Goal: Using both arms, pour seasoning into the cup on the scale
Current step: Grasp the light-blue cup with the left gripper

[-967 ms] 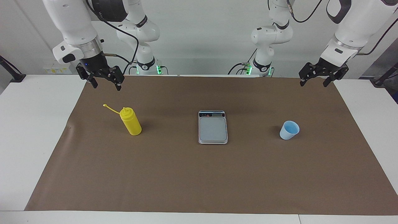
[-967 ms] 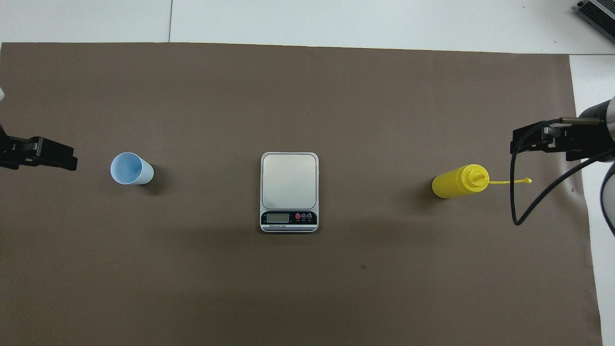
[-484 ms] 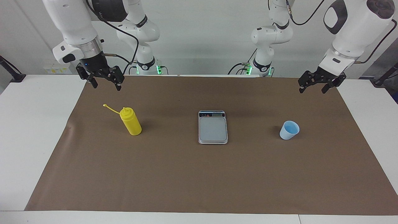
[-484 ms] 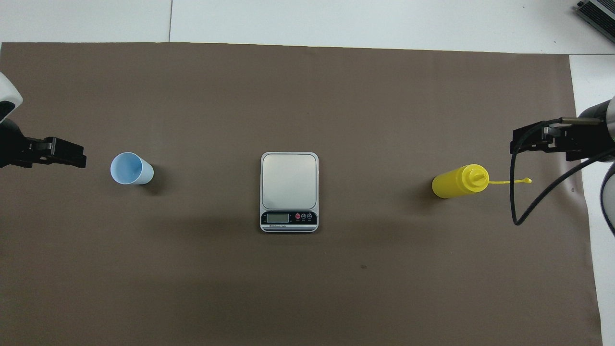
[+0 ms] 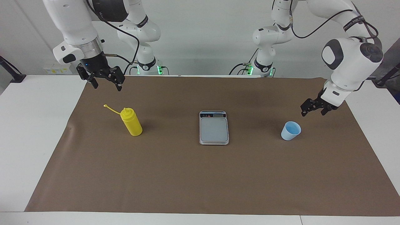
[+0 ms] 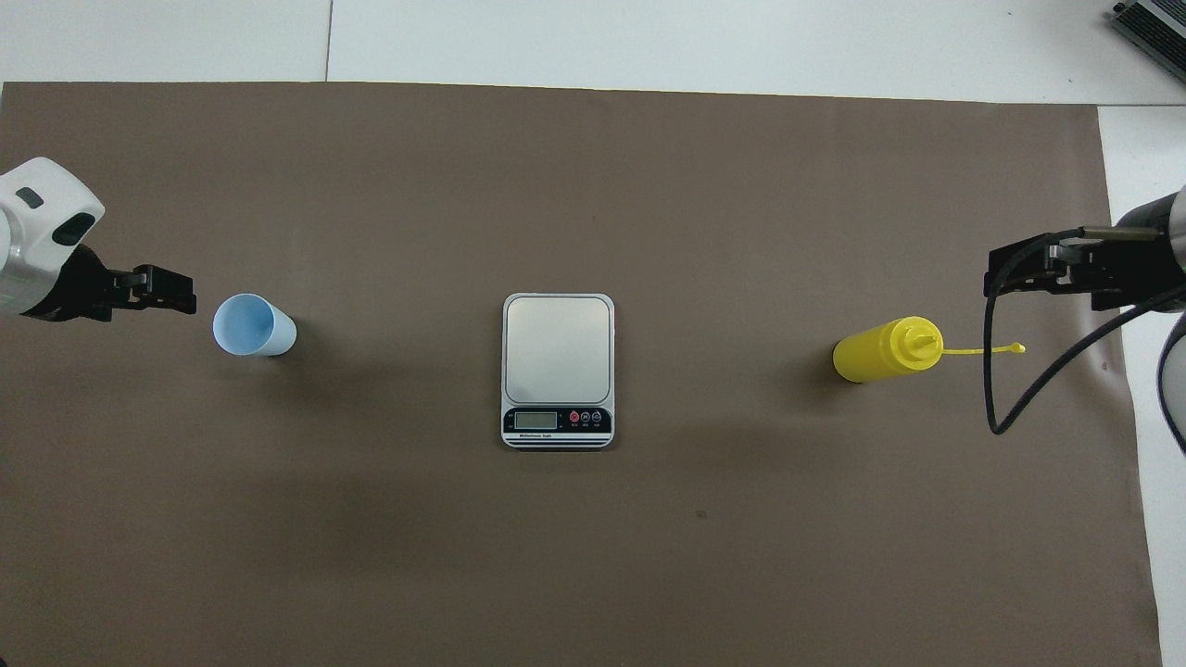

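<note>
You see nothing done yet: blue cup (image 5: 291, 130) off scale (image 5: 214, 127), yellow squeeze bottle (image 5: 132, 122) untouched; left gripper (image 5: 313, 109) by cup, right gripper (image 5: 104, 82) above bottle, both spread, empty

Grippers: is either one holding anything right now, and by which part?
Nothing is held. The left gripper is open near the cup; the right gripper is open above the bottle.

Overhead view: the white jointed left arm (image 6: 37, 241) is cut off by the 9 o'clock edge, and the right arm (image 6: 1154, 269) by the 3 o'clock edge. The digits on the flat grey digital scale's dark display strip (image 6: 536, 420) are too small to read.
</note>
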